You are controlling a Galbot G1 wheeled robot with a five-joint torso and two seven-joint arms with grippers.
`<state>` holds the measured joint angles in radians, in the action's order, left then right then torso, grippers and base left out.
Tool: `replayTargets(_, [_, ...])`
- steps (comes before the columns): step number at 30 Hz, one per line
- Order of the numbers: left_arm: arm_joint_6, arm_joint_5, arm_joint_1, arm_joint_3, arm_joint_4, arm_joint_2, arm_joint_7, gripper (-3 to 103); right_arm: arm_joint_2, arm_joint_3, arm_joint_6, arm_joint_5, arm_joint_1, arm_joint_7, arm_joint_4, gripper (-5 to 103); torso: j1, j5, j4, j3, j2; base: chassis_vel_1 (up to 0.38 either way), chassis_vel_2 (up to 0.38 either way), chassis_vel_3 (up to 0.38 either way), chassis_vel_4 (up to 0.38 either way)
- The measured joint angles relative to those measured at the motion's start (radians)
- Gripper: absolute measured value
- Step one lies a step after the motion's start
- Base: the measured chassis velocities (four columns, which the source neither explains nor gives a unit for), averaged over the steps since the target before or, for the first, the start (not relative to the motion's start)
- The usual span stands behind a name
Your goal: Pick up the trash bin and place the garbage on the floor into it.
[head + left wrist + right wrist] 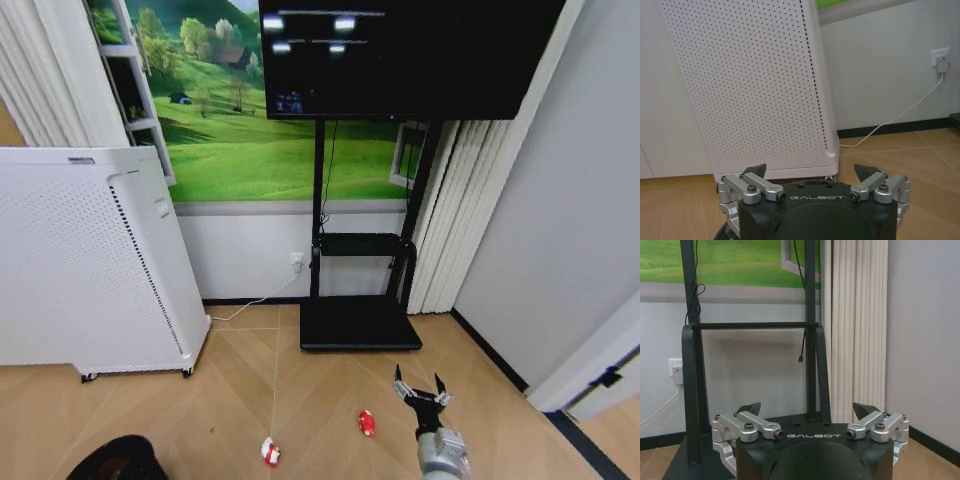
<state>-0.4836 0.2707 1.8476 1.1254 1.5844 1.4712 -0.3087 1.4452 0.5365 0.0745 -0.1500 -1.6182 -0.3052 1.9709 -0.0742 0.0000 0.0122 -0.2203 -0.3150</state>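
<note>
Wooden floor holds a big white air cleaner, the black trash bin at the near left under the wide-open left gripper, then two red garbage bits beside the wide-open right gripper, which might knock them away.

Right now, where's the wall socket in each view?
Head: wall socket low on the wall, between the white appliance and the TV stand.
Left wrist: socket on the wall past the appliance's edge.
Right wrist: socket beside a stand post.
Shared landmark: its white cable trailing to the floor.
</note>
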Motion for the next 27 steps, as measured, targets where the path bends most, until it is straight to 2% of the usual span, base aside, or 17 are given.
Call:
replayTargets(18, [0.028, 0.041, 0.030, 0.008, 0.041, 0.004, -0.003, 99, -0.003, -0.001, 0.010, 0.000, 0.010, -0.001, -0.018, 100, 0.021, 0.0000, 0.0000, 0.049, 0.070, 0.000, 0.000, 0.000, 0.000])
replayTargets(25, [0.085, 0.112, 0.090, 0.025, 0.125, 0.013, -0.036, 99, -0.003, 0.009, 0.023, -0.003, 0.019, -0.001, -0.033, 100, 0.028, 0.0000, 0.0000, 0.069, 0.098, 0.000, 0.000, 0.000, 0.000])
replayTargets(27, [0.119, 0.118, 0.112, 0.044, 0.171, 0.017, -0.038, 99, -0.003, 0.010, 0.024, -0.005, 0.022, -0.001, -0.038, 100, 0.031, -0.0001, 0.0000, 0.074, 0.105, 0.000, 0.000, 0.000, 0.000])
